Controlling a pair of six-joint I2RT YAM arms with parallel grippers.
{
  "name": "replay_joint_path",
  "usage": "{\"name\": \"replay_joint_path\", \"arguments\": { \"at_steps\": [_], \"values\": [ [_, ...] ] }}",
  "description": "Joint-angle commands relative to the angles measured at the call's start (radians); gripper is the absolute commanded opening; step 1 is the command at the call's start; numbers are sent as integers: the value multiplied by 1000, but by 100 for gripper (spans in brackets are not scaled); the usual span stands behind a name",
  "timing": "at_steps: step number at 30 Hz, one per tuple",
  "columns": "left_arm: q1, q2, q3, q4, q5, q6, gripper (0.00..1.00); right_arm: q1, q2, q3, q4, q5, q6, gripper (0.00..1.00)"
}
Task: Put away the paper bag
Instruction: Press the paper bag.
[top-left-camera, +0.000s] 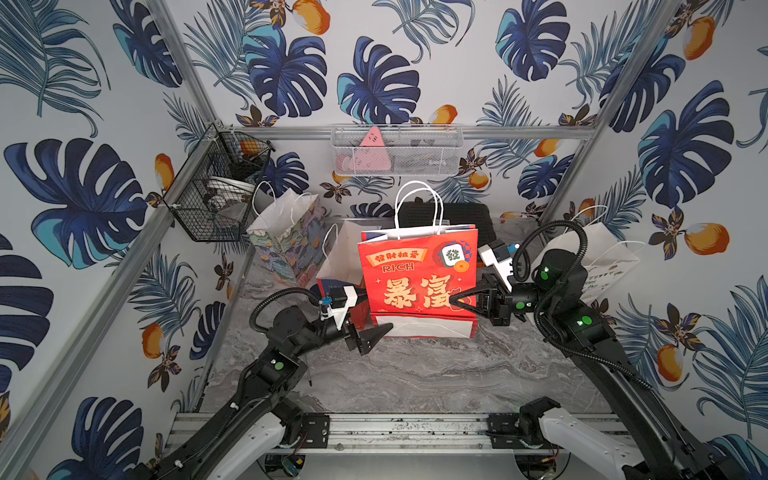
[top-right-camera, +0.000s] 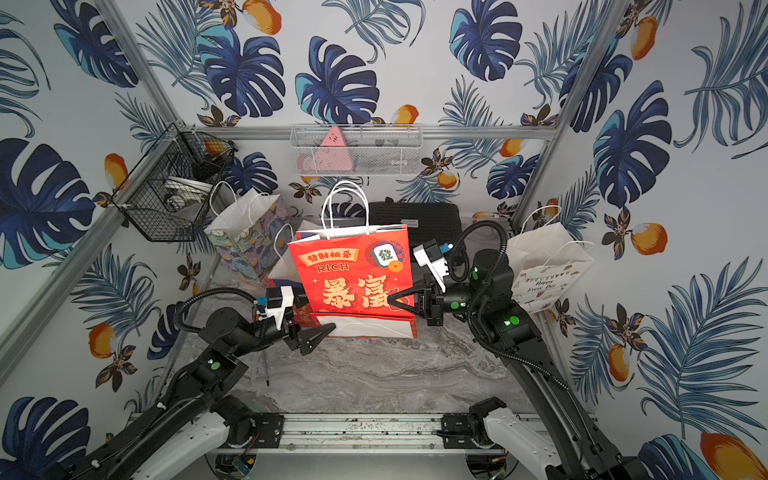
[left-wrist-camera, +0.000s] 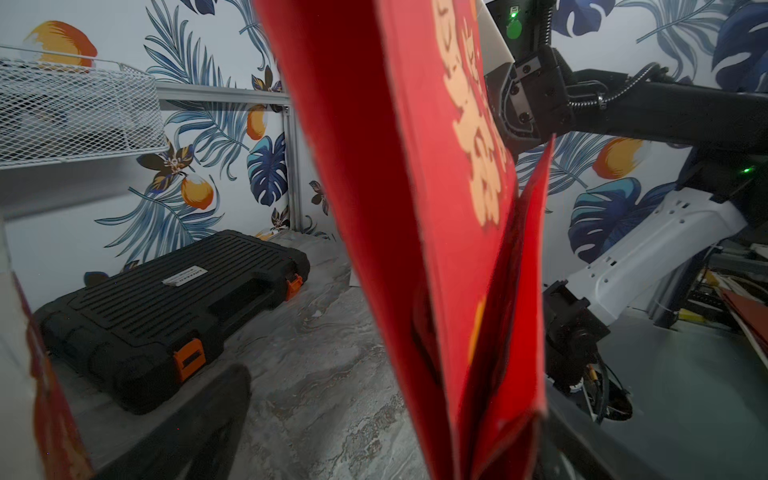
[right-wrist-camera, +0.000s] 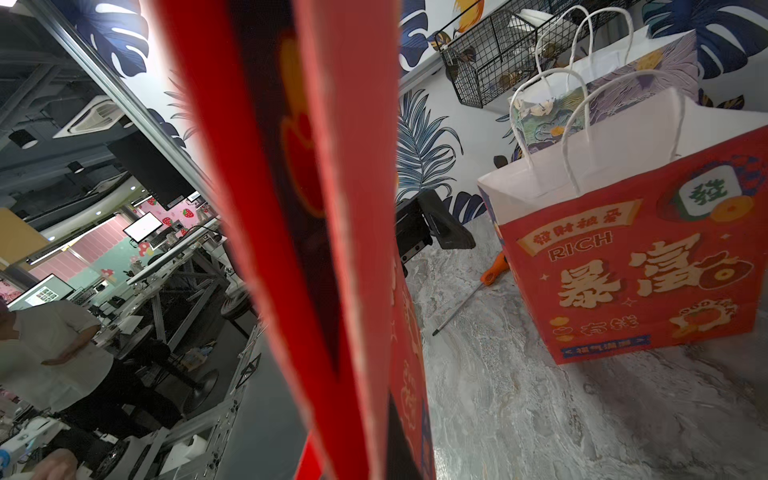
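Note:
The red paper bag, with gold characters and white handles, is held up folded flat above the middle of the marble tabletop in both top views. My right gripper is shut on its right edge, and that edge fills the right wrist view as a red strip. My left gripper is open at the bag's lower left corner. In the left wrist view the bag's edge hangs between the spread jaws without being gripped, and one dark finger shows.
A second red bag and a floral bag stand behind on the left. A white bag leans at the right wall. A black tool case lies at the back. Wire baskets hang above. An orange-handled screwdriver lies on the tabletop.

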Motion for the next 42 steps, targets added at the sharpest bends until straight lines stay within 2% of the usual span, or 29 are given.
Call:
{"name": "replay_joint_path", "arguments": {
  "at_steps": [1, 8, 13, 16, 18, 19, 21, 23, 24, 25, 28, 31, 34, 37, 42],
  "values": [
    [0, 43, 15, 159, 114, -116, 98, 4, 6, 6, -60, -59, -67, 0],
    [0, 134, 22, 305, 202, -229, 75, 11, -11, -10, -20, -76, -61, 0],
    [0, 137, 21, 306, 224, -232, 41, 13, -23, -26, 15, -67, -54, 0],
    [-1, 124, 18, 294, 233, -225, 27, 15, -28, -29, 17, -57, -62, 0],
    [-1, 120, 21, 286, 242, -223, 11, 15, -31, -25, -6, -35, -80, 0],
    [0, 118, 23, 277, 242, -222, 2, 14, -33, -21, -23, -23, -95, 4],
    [0, 114, 27, 254, 244, -212, 0, 14, -40, -9, -62, 12, -126, 25],
    [-1, 107, 34, 217, 240, -195, 0, 14, -52, 9, -117, 66, -163, 39],
    [0, 104, 37, 194, 237, -182, 0, 14, -61, 26, -164, 107, -193, 53],
    [-1, 97, 39, 170, 231, -167, 0, 14, -74, 44, -212, 176, -226, 64],
    [-1, 65, 42, 86, 216, -103, 0, 14, -140, 78, -336, 429, -287, 81],
    [1, 30, 46, 31, 206, -50, 0, 14, -247, 30, -358, 580, -312, 91],
    [-1, 13, 52, 23, 200, -34, 0, 13, -347, -61, -373, 594, -352, 98],
    [1, 12, 65, 29, 214, -35, 0, 13, -370, -111, -445, 509, -389, 99],
    [-1, 31, 76, 94, 266, -81, 0, 14, -282, -131, -504, 365, -384, 97]
  ]
}}
